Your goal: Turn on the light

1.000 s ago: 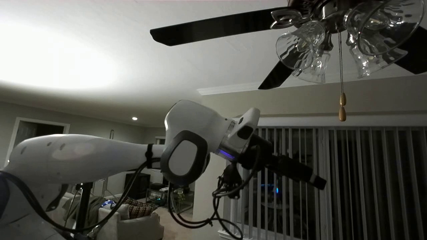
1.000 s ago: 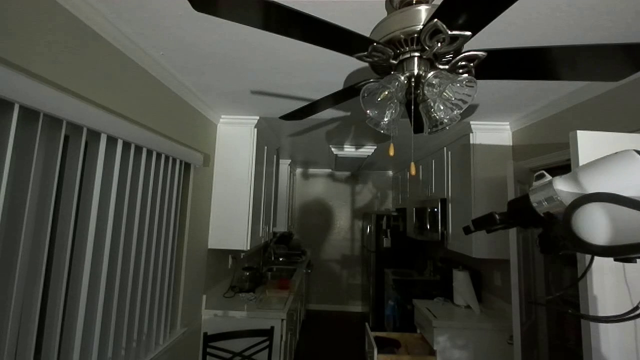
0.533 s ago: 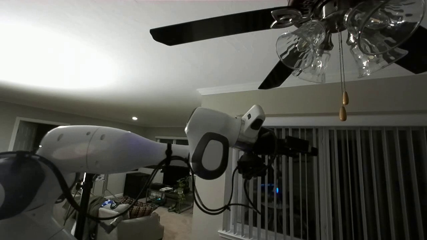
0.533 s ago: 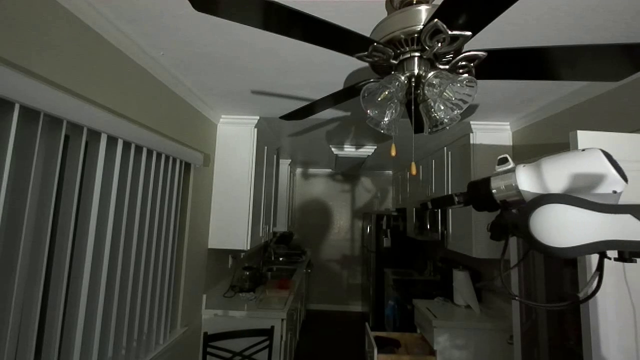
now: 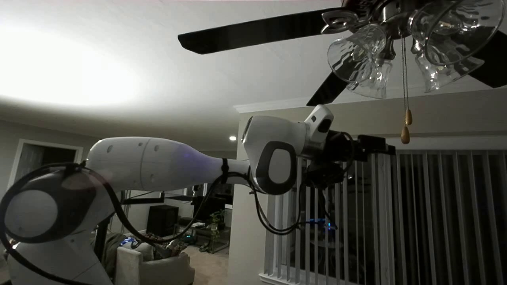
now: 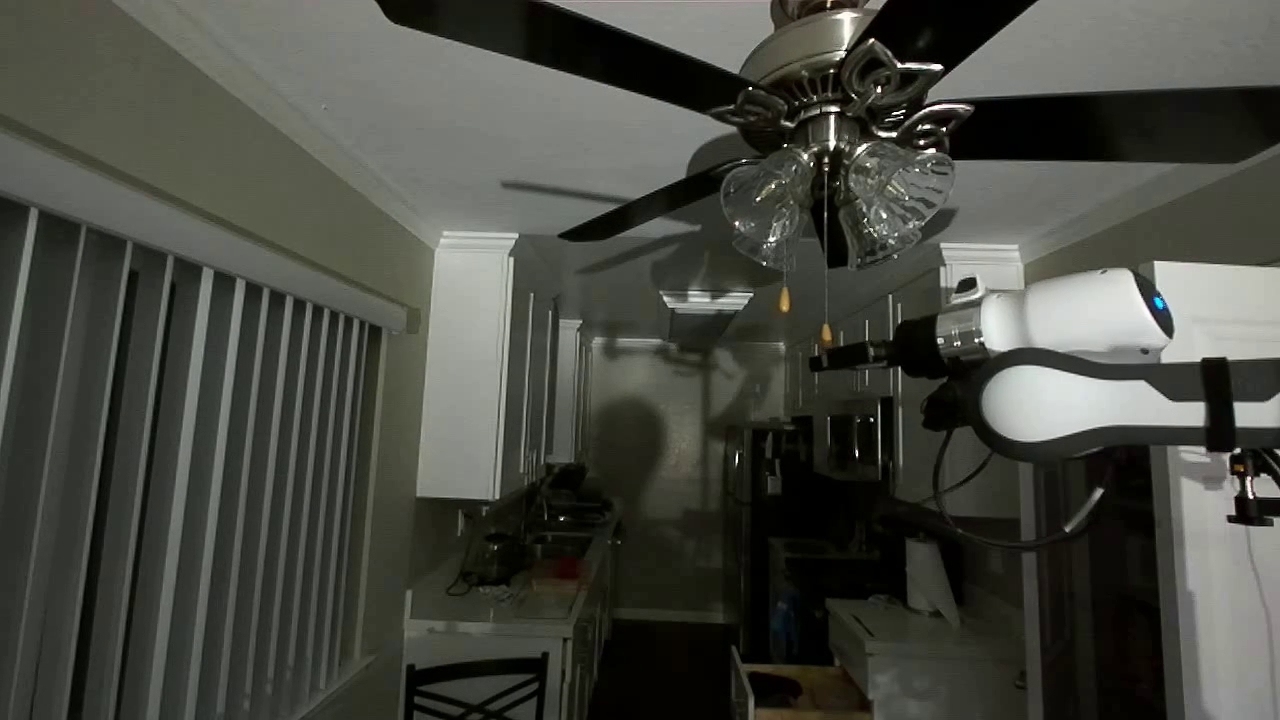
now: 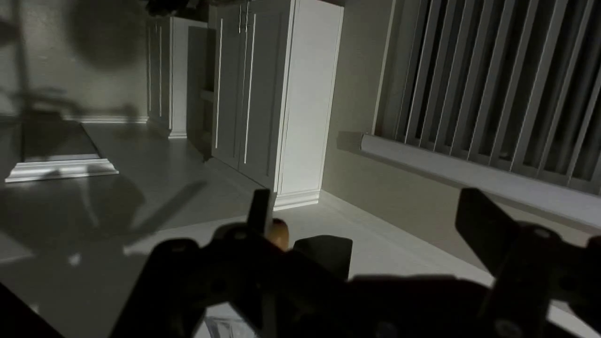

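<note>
Hanging beneath a silvery metal ceiling fan (image 6: 812, 62) with long, flat, dark blades (image 6: 1100, 127), the light (image 6: 892, 195) is a cluster of clear, ruffled glass bell shades near the top of both exterior views. Two thin, straight pull chains (image 5: 405, 75) descend below it, each ending in a smooth tan teardrop: the lower knob (image 5: 405, 135) and the upper knob (image 5: 408, 117).

The matte-black, angular two-finger gripper (image 7: 366, 213) has its jaws wide apart and grips nothing. It extends, roughly level, from a robot arm (image 5: 122, 162) with rounded white casing and dark grey bands. In an exterior view the fingertips (image 6: 838, 357) appear directly beneath the lower knob; in an exterior view the fingertips (image 5: 389, 149) stand below and to one side of it, apart. In the wrist view, where the ceiling (image 7: 380, 256) lies toward the lower edge, a rounded tan knob (image 7: 279, 234) shows just beside the inner face of a finger, partly covered by it; contact, and which of the two it is, cannot be told.

Surroundings include vertical blinds (image 6: 186, 440) of narrow, flat slats, a white cabinet (image 6: 465, 370) with a stepped top edge, a white cylindrical paper towel roll (image 6: 925, 575) and a pale, padded upholstered seat (image 5: 170, 268).
</note>
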`<state>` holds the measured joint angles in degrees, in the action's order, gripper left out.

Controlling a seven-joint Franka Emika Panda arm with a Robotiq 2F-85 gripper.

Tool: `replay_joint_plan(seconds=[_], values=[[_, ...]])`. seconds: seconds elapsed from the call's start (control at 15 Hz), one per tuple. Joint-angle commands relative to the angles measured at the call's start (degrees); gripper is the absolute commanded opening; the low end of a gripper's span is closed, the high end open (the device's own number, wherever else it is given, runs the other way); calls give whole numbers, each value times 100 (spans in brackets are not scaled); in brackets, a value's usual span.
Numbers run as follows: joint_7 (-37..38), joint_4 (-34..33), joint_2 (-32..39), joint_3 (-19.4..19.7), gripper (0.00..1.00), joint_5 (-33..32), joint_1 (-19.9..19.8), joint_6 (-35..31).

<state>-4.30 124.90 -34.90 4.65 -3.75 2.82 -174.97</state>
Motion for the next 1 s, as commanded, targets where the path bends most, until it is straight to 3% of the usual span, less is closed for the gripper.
replay_joint_plan(seconds=[0.0, 0.73, 0.8, 0.93], values=[[38, -633, 498, -27, 100, 115, -33, -159], [73, -1693, 1354, 159, 100, 346, -116, -83], [40, -1732, 1379, 207, 75, 390, -77, -81], [29, -1785, 1416, 249, 67, 424, -71, -93]])
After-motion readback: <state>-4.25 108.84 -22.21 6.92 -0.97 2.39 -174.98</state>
